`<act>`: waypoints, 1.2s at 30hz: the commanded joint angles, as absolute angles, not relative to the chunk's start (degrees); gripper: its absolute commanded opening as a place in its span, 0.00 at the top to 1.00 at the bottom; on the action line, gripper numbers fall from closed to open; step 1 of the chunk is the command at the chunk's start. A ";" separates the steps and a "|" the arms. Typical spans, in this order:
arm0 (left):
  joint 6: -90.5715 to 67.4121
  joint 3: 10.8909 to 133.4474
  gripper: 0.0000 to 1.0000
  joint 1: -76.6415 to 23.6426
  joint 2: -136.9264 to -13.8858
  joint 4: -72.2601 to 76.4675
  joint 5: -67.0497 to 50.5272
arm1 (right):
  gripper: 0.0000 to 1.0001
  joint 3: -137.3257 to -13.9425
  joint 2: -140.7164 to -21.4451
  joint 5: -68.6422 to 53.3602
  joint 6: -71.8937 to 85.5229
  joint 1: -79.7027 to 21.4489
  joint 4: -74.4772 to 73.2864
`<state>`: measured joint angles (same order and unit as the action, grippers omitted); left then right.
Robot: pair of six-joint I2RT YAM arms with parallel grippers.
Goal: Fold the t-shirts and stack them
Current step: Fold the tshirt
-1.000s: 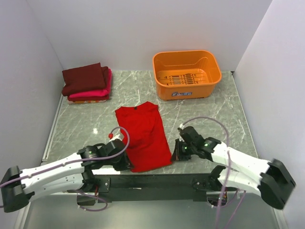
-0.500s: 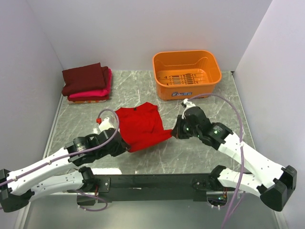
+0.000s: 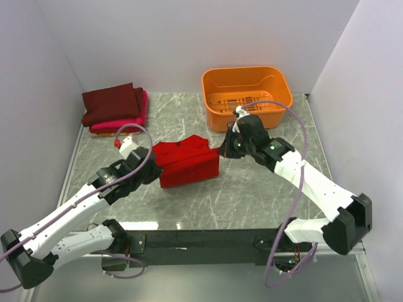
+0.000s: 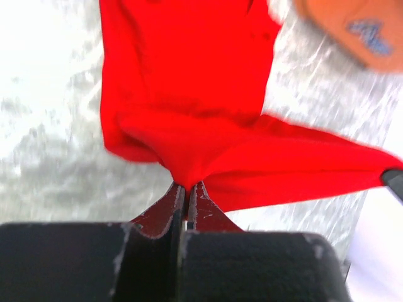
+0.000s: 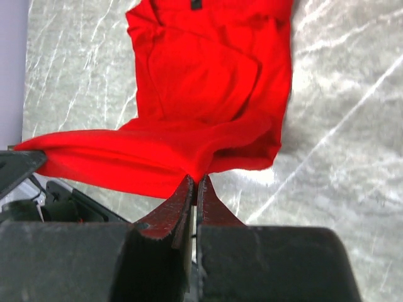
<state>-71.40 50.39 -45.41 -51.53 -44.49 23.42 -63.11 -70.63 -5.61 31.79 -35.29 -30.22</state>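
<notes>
Maroon tee [image 3: 112,104] & pink tee [image 3: 121,123] stacked at 10 o'clock; red tee [image 3: 187,163] mid-fold (left gripper [image 4: 187,189], right gripper [image 5: 195,182] clenched on its hem), not yet stacked.

Bright, even light, soft shadows. Beyond the left gripper [image 4: 187,186] the table [image 4: 38,126] glares white and blurs. Past the right gripper [image 5: 195,180], focus is sharp.

No text is readable; the orange basket [image 3: 267,115] bears a blurred label [image 3: 241,124].

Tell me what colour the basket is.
The basket is plain orange, clearest in the top external view.
</notes>
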 commanded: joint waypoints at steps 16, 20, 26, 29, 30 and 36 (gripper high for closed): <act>-55.72 56.07 0.99 -25.93 -67.32 -27.25 22.15 | 1.00 -80.32 -91.74 -4.57 27.60 -29.53 -24.96; -54.23 57.22 0.99 -23.65 -72.06 -25.49 20.22 | 1.00 -82.96 -95.53 -4.40 26.29 -29.27 -23.65; -54.58 58.27 0.99 -20.57 -78.38 -24.43 18.72 | 1.00 -87.97 -103.26 -4.22 24.79 -28.74 -22.33; -53.97 59.23 0.99 -19.69 -81.46 -23.12 19.86 | 1.00 -88.07 -106.52 -1.42 24.52 -28.65 -18.03; -53.53 59.76 0.99 -19.34 -82.61 -22.85 19.52 | 1.00 -88.33 -107.57 -0.62 24.35 -28.83 -16.28; -53.44 63.54 0.95 -17.49 -91.05 -24.08 16.17 | 0.95 -92.72 -115.82 -0.53 24.17 -28.83 -15.30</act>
